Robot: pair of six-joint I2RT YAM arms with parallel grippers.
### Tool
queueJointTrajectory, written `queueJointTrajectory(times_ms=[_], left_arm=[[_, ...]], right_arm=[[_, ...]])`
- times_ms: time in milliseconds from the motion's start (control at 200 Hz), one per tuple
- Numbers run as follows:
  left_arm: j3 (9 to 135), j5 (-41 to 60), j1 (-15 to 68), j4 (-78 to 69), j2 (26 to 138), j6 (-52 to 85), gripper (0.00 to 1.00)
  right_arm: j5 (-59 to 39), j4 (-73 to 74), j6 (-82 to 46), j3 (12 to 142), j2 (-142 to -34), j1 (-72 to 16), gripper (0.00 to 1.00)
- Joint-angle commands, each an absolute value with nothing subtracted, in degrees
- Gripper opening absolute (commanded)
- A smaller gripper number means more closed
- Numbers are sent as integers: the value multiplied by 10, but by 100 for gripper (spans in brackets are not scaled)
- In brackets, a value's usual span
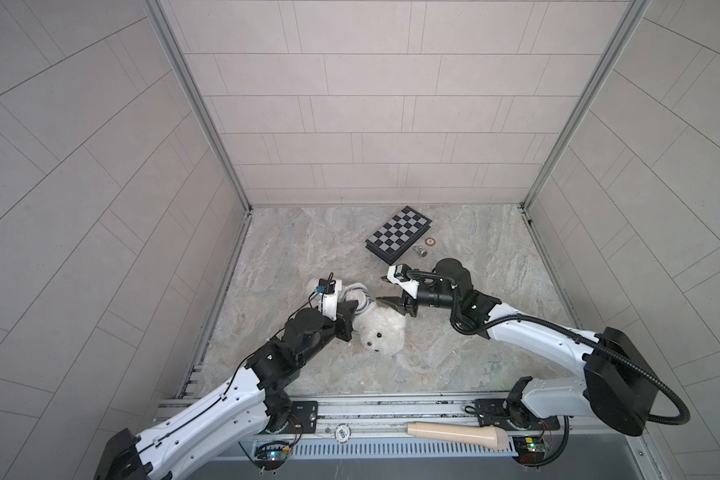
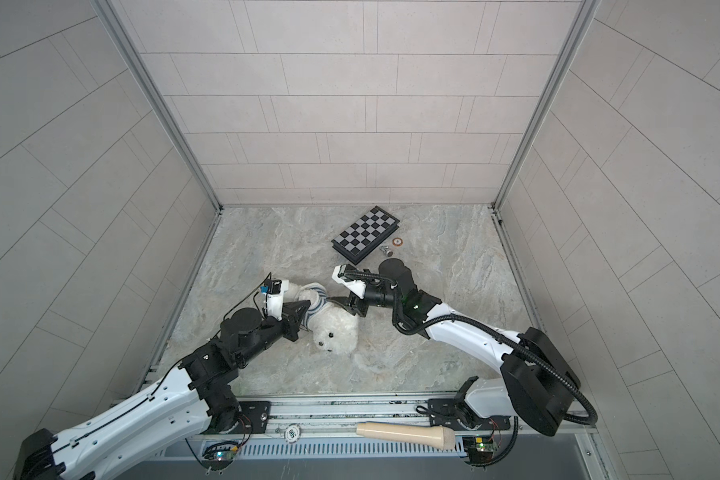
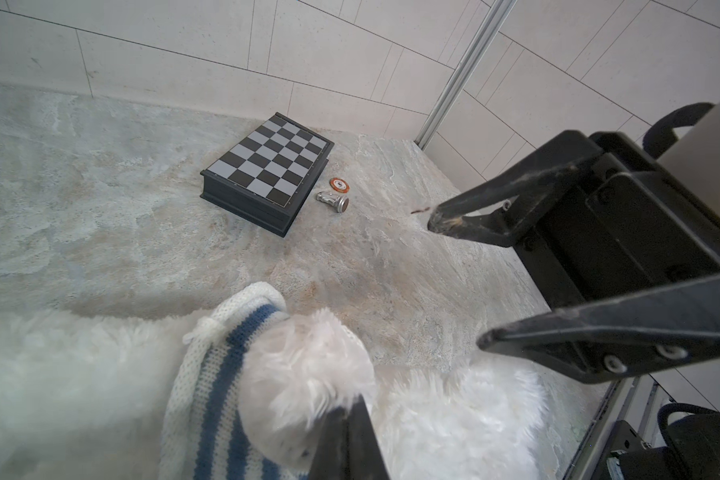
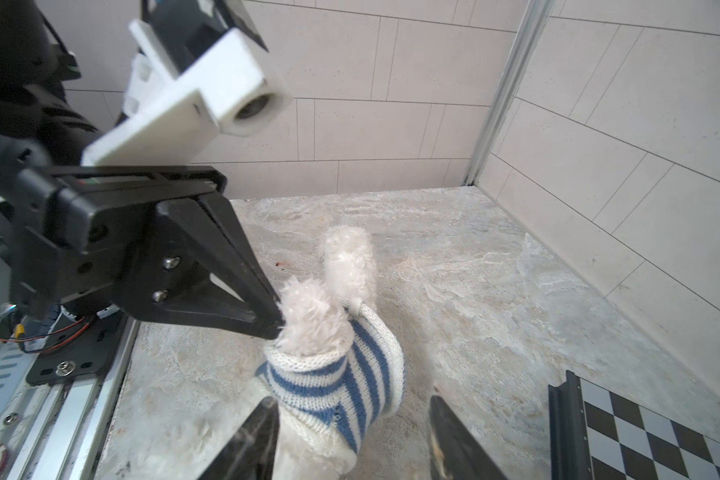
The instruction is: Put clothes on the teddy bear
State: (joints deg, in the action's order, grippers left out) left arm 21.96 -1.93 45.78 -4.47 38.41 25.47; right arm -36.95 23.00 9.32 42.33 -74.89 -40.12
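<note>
Left claw (image 4: 277,318) pinches shut on a paw of the teddy bear (image 1: 385,328); right claw (image 3: 458,282) stands open just beside the striped shirt (image 4: 350,374)

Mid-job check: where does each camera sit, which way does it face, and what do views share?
Top views: high above the near rail, looking down on the table; left arm and right arm reach toward the teddy bear.
Left wrist: on the left arm, facing the far corner; left gripper shut on the bear's limb, right gripper open.
Right wrist: on the right arm, facing the striped shirt and left gripper; own jaws apart.
Shared: all four show bear and chessboard; each wrist view shows the opposite gripper.
</note>
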Motion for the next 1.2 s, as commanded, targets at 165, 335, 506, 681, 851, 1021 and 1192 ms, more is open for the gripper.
queueJointTrajectory(times_ms=[165,335,506,681,851,1021,1192], left_arm=[[243,2,461,-90,396,255,0],[241,33,460,-109,402,259,0],[247,55,461,-114,403,260,0],[252,62,461,-111,399,258,0],[248,73,461,-117,391,255,0],[242,68,462,-119,380,257,0],[236,53,462,-118,376,256,0]], right_arm=[[-418,302,71,387,-758,-404,58],[-422,343,45,401,-796,-404,58],[-433,378,34,413,-834,-407,58],[-449,364,51,423,-865,-407,56],[-441,344,69,429,-881,-407,52],[-435,323,90,433,-888,-407,36],[-436,300,99,439,-886,-407,24]])
